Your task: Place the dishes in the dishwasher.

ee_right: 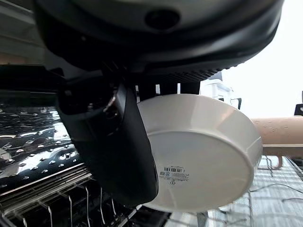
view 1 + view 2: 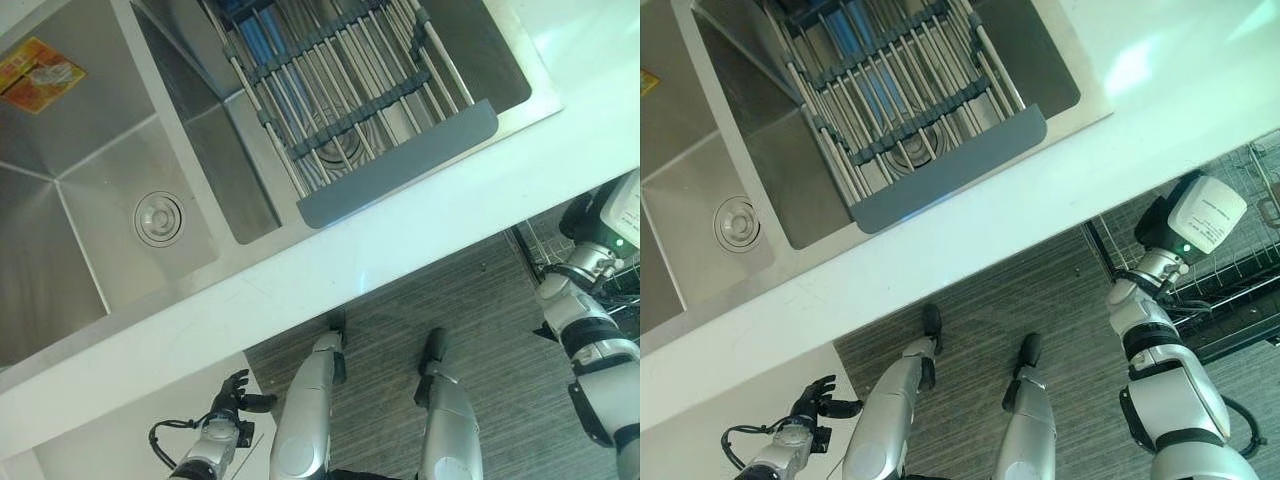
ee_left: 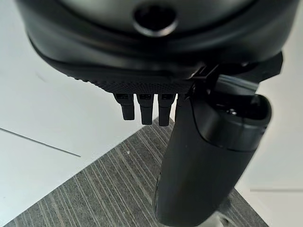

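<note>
1. Left hand (image 2: pixel 232 392) first: it hangs low beside the white cabinet front, below the surface (image 2: pixel 300 290), fingers loosely relaxed and holding nothing. Its own wrist view shows the short fingers and the thumb over grey floor, nothing between them.
2. Sink (image 2: pixel 90 190) sits up on the left with its drain; I can't spot any dishes in the basin.
3. Next over is the drying rack (image 2: pixel 340 90) laid across the second basin, grey bars and a grey end lip. Something blue lies under the bars, can't tell what.
4. Right hand (image 1: pixel 113 142) is over on the far right, down by the dishwasher rack (image 2: pixel 1240 290). It's got a white bowl (image 1: pixel 199 156), thumb curled over the rim with the fingers behind it. The bowl is tilted, underside toward the camera, held above the wire tines.
5. Step-wise I'd say this is the loading bit: bowl carried over, not yet set down.
6. Next move probably calls for lowering the bowl on edge between two tines, then letting go only once it's seated. Coming in crooked could make it tip or knock the wires.
</note>
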### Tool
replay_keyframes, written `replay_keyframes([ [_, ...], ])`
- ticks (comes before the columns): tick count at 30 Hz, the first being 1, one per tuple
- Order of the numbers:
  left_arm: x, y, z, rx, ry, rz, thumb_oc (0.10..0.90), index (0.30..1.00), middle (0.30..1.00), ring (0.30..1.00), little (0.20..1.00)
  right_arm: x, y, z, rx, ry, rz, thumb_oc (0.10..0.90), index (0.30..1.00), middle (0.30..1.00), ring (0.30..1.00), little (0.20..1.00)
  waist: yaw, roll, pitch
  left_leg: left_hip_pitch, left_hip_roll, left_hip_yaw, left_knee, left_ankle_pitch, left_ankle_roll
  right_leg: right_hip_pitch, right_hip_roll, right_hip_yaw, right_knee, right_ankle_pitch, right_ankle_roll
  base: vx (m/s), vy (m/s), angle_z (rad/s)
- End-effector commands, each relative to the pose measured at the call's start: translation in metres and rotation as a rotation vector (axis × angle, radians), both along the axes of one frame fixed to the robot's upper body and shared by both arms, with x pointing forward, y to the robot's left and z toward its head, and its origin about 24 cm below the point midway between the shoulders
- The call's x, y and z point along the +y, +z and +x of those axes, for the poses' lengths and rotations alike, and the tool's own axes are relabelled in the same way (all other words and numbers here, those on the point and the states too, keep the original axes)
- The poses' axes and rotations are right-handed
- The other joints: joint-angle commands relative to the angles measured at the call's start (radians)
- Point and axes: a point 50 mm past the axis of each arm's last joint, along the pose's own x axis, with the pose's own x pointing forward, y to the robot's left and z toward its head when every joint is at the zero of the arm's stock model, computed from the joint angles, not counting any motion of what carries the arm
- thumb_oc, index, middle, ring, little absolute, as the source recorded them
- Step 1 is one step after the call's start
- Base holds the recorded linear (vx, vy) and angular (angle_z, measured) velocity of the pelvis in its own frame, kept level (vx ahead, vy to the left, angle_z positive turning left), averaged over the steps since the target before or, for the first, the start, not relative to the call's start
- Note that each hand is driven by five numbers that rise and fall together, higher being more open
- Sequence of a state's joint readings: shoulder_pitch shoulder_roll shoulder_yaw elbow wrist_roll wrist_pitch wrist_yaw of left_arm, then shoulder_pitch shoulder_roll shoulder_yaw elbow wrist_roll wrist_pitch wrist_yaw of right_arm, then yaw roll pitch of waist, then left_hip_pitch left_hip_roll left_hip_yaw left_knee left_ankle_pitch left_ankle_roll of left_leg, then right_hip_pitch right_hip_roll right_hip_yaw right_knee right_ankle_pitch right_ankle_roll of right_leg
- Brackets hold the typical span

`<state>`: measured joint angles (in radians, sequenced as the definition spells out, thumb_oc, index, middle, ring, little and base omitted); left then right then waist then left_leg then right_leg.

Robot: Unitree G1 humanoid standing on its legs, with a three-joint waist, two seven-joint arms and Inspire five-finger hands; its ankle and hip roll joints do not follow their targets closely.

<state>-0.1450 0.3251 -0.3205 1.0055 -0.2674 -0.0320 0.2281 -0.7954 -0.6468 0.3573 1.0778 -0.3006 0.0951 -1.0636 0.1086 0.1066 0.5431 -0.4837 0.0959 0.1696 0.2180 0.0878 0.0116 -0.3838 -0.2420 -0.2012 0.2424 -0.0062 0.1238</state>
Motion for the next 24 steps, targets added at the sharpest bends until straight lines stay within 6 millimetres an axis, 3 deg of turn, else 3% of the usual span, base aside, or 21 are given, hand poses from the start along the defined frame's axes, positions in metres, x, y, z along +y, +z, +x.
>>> replay_keyframes([
  [1, 0.003, -0.007, -0.014, 0.037, 0.004, 0.031, 0.8, 0.9, 0.9, 0.9, 0.9, -0.031, 0.048, -0.01, -0.173, -0.193, -0.097, 0.4, 0.3, 0.3, 0.3, 0.3, -0.007, 0.047, -0.023, 0.052, 0.043, -0.048, 0.082, -0.224, -0.02, -0.065, -0.035, -0.041, 0.138, -0.133, -0.013, 0.0, 0.0, 0.0],
  [3, 0.0, -0.007, -0.012, 0.038, 0.01, 0.027, 0.8, 0.9, 0.9, 0.9, 0.9, -0.038, 0.038, -0.016, -0.192, -0.27, 0.018, 0.4, 0.3, 0.3, 0.3, 0.3, -0.014, 0.053, -0.023, 0.05, 0.043, -0.043, 0.082, -0.222, -0.02, -0.074, -0.035, -0.036, 0.148, -0.136, -0.016, 0.0, 0.0, 0.0],
  [10, -0.006, -0.013, -0.02, 0.072, 0.007, 0.011, 0.8, 0.9, 0.9, 0.9, 0.9, -0.044, 0.044, -0.027, -0.303, -0.364, -0.037, 0.4, 0.3, 0.3, 0.3, 0.3, -0.022, 0.079, -0.023, 0.049, 0.037, -0.039, 0.082, -0.224, -0.024, -0.085, -0.034, -0.024, 0.151, -0.141, -0.017, 0.0, 0.002, -0.01],
  [17, -0.009, -0.012, -0.018, 0.055, 0.003, 0.008, 0.8, 0.9, 0.9, 0.9, 0.9, -0.047, 0.032, -0.027, -0.24, -0.287, 0.011, 0.4, 0.3, 0.3, 0.3, 0.3, -0.035, 0.075, -0.023, 0.046, 0.039, -0.028, 0.082, -0.227, -0.023, -0.096, -0.039, -0.019, 0.151, -0.14, -0.015, -0.01, 0.001, -0.03],
  [18, -0.008, -0.011, -0.016, 0.049, 0.003, 0.01, 0.8, 0.9, 0.9, 0.9, 0.9, -0.047, 0.03, -0.023, -0.206, -0.234, 0.058, 0.445, 0.368, 0.368, 0.368, 0.368, -0.036, 0.073, -0.023, 0.044, 0.039, -0.029, 0.082, -0.228, -0.023, -0.099, -0.04, -0.019, 0.151, -0.141, -0.014, 0.0, 0.0, 0.0],
  [19, -0.008, -0.009, -0.013, 0.044, 0.003, 0.014, 0.8, 0.9, 0.9, 0.9, 0.9, -0.038, 0.026, -0.014, -0.189, -0.11, 0.145, 0.8, 0.9, 0.9, 0.9, 0.9, -0.036, 0.074, -0.023, 0.041, 0.042, -0.026, 0.082, -0.226, -0.024, -0.103, -0.039, -0.018, 0.153, -0.142, -0.017, -0.02, -0.032, 0.0],
  [23, -0.006, -0.008, -0.012, 0.05, -0.002, 0.023, 0.8, 0.9, 0.9, 0.9, 0.9, -0.02, 0.023, 0.003, -0.072, 0.118, 0.211, 0.8, 0.9, 0.9, 0.9, 0.9, -0.032, 0.074, -0.023, 0.041, 0.044, -0.023, 0.082, -0.227, -0.024, -0.102, -0.04, -0.023, 0.154, -0.143, -0.018, 0.0, -0.009, 0.0],
  [24, -0.003, -0.008, -0.014, 0.057, -0.011, 0.035, 0.8, 0.9, 0.9, 0.9, 0.9, -0.001, 0.02, 0.018, 0.024, 0.318, 0.303, 0.8, 0.9, 0.9, 0.9, 0.9, -0.028, 0.07, -0.023, 0.041, 0.05, -0.017, 0.082, -0.224, -0.026, -0.104, -0.042, -0.027, 0.156, -0.141, -0.02, 0.0, -0.034, 0.0],
])
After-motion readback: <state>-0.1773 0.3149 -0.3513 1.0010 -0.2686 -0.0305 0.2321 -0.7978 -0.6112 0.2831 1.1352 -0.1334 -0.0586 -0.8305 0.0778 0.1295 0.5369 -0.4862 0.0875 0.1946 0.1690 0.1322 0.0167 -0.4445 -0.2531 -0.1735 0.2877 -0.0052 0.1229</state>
